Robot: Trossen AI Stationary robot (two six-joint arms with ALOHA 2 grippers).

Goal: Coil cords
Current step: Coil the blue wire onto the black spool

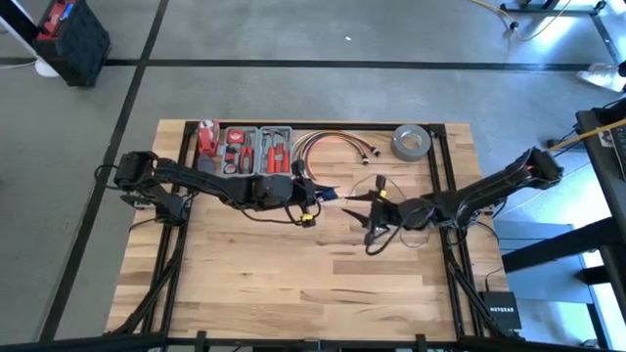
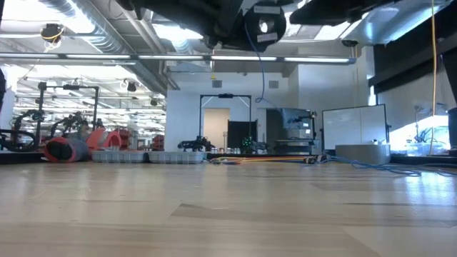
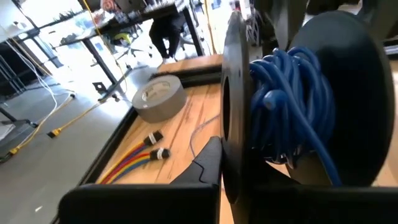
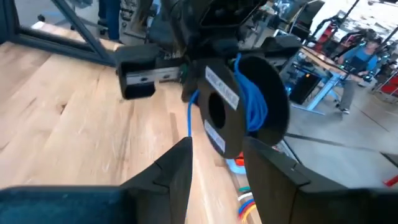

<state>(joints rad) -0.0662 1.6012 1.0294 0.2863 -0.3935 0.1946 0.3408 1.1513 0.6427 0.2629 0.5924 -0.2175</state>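
1. The left gripper (image 1: 315,203) is held above the middle of the wooden table (image 1: 293,284), reaching in from the left side. Its jaws are pressed together on a black spool (image 3: 292,93), whose flange sits clamped between the fingers in the left wrist view.
2. The black spool carries a bundle of blue wire (image 3: 292,99) wound loosely around its core, between the two round flanges. In the right wrist view the same spool (image 4: 242,102) shows a white label on its near flange, and one strand of the blue wire (image 4: 189,115) hangs down from it toward the table.
3. The right gripper (image 1: 377,210) is held just beside the spool, facing the left gripper from the right side. Its jaws are spread, with one finger on each side of the spool's near flange in the right wrist view; no contact with the spool can be confirmed.
4. In the low view the spool (image 2: 265,27) hangs well above the table surface, with the thin wire trailing down and away toward the far edge.
5. Along the far edge of the table lie a tool tray (image 1: 245,149), a bundle of red, yellow and white cables (image 1: 333,147) with plug ends, and a grey tape roll (image 1: 412,142). None of these is touched by either gripper.
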